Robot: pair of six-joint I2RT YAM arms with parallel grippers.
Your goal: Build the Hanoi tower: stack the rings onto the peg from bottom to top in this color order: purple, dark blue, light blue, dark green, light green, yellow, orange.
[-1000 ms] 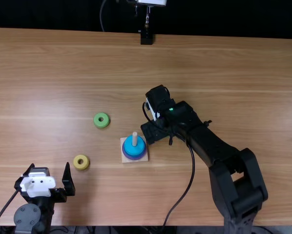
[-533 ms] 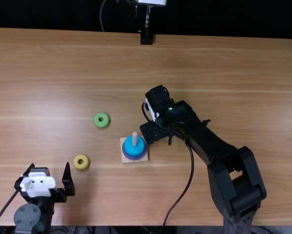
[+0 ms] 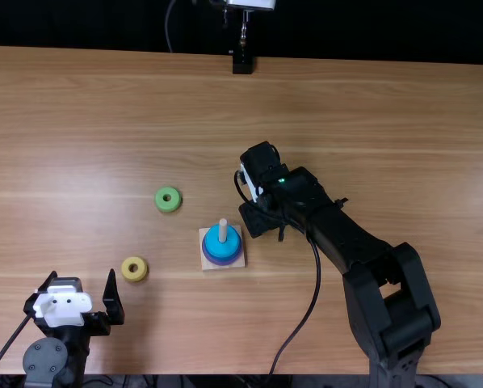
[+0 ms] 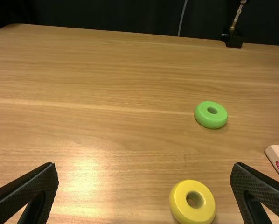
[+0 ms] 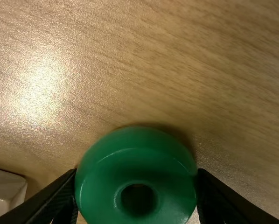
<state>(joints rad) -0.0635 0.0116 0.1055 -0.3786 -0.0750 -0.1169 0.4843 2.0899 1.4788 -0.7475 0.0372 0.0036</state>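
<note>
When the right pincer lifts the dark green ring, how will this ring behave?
The dark green ring looks stiff, so it probably keeps its shape under squeezing. Its glossy, rounded side may slip a little between the fingers. Lying flat, it seems unlikely to roll.

I've got my left gripper (image 3: 82, 279) spread wide, right arm (image 3: 326, 222) bent, right gripper (image 3: 258, 220) pointing down, partly closed.

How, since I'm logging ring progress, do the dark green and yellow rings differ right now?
The dark green ring is gripped by the right gripper; the yellow ring lies untouched. The dark green ring is deep-toned, the yellow ring bright. Both have a center hole, and neither is on the peg.
</note>
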